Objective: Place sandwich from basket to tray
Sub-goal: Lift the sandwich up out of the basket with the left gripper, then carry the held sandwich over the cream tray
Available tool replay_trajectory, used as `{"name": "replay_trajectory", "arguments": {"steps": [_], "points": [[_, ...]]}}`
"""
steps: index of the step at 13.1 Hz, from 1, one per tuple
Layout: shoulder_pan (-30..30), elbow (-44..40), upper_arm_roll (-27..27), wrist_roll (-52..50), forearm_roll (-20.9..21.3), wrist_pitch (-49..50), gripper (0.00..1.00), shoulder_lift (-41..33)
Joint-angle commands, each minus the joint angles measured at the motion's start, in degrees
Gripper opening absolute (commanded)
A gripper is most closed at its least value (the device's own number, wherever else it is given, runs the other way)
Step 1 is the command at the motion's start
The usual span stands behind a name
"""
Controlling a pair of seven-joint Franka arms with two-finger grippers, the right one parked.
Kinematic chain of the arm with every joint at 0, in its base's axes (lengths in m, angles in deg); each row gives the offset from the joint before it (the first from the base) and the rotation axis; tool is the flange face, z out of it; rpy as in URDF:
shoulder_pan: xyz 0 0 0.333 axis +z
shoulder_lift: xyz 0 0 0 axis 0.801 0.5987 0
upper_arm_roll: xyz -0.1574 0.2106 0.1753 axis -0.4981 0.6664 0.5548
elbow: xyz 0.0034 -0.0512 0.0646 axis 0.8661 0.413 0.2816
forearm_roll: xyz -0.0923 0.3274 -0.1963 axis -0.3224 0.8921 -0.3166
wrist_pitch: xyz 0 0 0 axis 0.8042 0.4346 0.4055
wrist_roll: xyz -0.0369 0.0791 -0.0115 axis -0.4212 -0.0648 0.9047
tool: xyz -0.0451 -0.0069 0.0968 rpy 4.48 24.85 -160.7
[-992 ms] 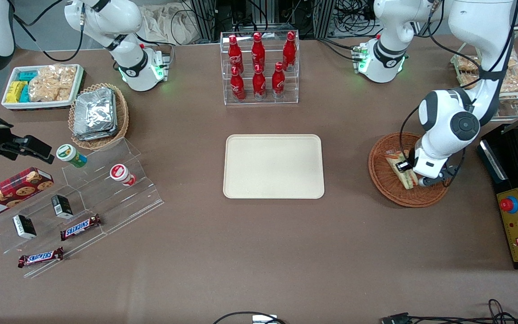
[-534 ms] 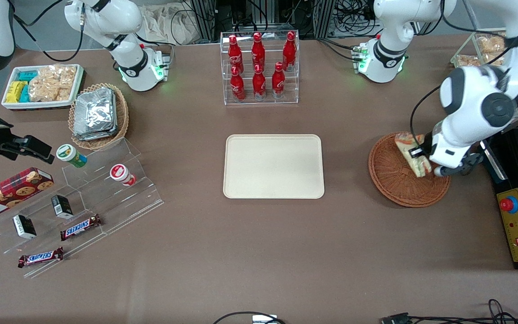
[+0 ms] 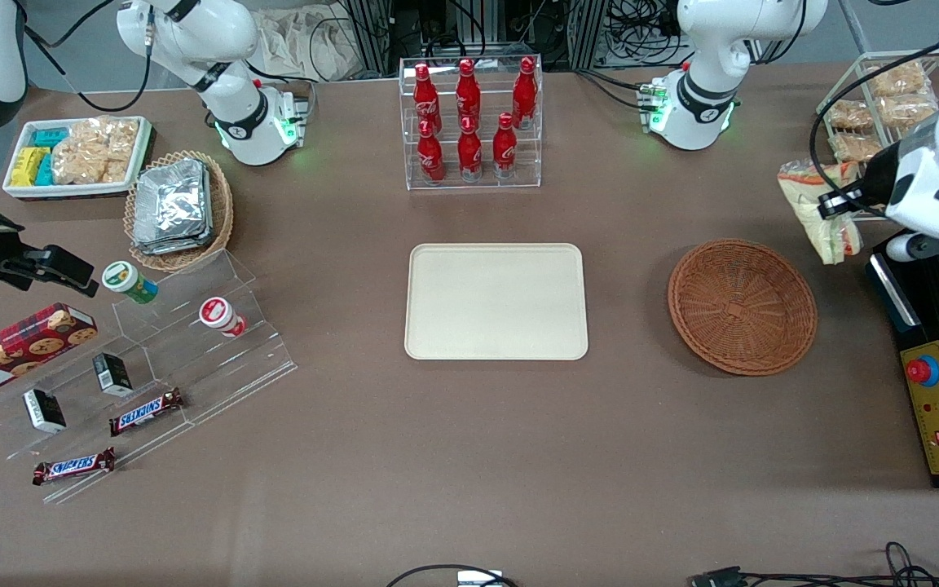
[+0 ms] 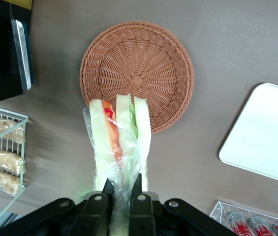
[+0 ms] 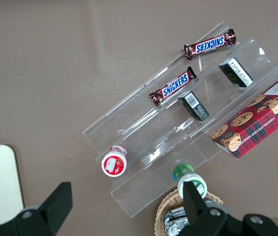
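Left arm's gripper [image 4: 121, 189] is clamped on the clear-wrapped triangular white-bread sandwich [image 4: 119, 142], hanging high above the table near the round reddish-brown wicker basket [image 3: 742, 306]. Looks light and squishy with slippery wrap, so I'd hold the bread edges gently on the way to the flat beige plastic tray [image 3: 495, 302].

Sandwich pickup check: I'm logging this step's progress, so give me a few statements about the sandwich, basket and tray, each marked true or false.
1. The gripper holds the sandwich in the air, its fingers shut on the wrap. True.
2. The sandwich lies in the basket. False: the basket holds nothing, and the sandwich hangs farther from the front camera than it, toward the working arm's end of the table.
3. The tray has nothing on it. True.
4. The sandwich hangs directly above the tray. False: it is well off to the side, past the basket.
5. Red bottles stand in a clear rack farther from the front camera than the tray. True.
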Motion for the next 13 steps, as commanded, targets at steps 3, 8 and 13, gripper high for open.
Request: {"name": "replay_trajectory", "arguments": {"steps": [3, 8, 13], "points": [[-0.83, -4.33, -9.77, -3.85, -0.11, 1.79, 0.00, 3.30], [-1.01, -15.82, -30.42, -24.14, -1.09, 1.09, 0.01, 15.40], [-3.20, -14.01, -37.14, -28.74, 3.65, -5.22, 0.02, 19.21]]}}
